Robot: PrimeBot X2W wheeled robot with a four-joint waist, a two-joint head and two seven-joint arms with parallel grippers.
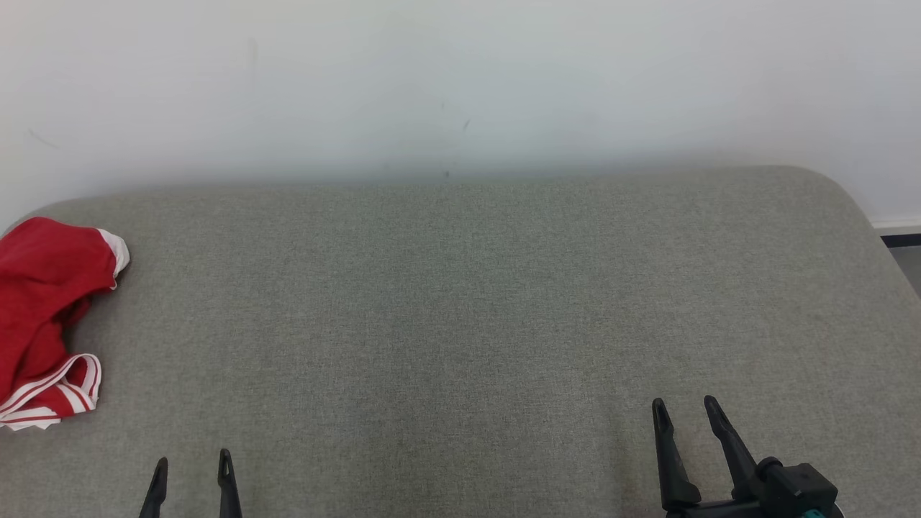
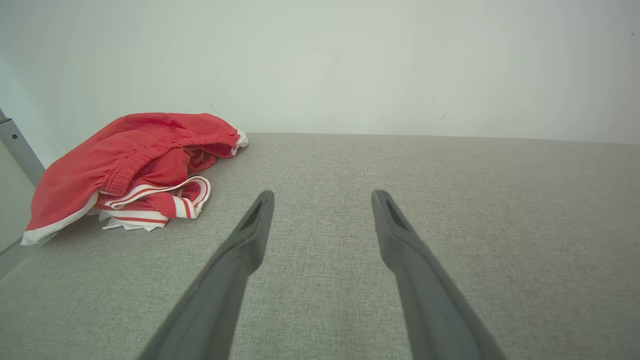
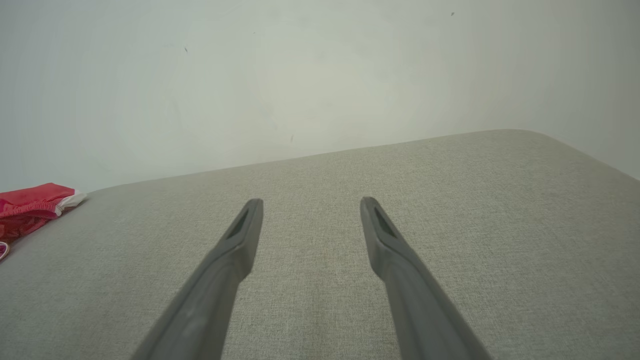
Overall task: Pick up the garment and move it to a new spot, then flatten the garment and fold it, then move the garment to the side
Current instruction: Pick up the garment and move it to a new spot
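Left end effector (image 1: 193,458) and right end effector (image 1: 683,401) both stand spread, empty.

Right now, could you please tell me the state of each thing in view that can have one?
garment: crumpled in a heap at the left end of the grey padded surface, unfolded, not held.
left gripper: jaws open, empty, apart from the garment.
right gripper: jaws open, empty, far from the garment.

Head cam: high, fwd/down over grey cushion (image 1: 460,324).
Wrist cams: low, close to cushion, facing wall (image 2: 350,60).
Shared: red garment (image 1: 43,288), at left.
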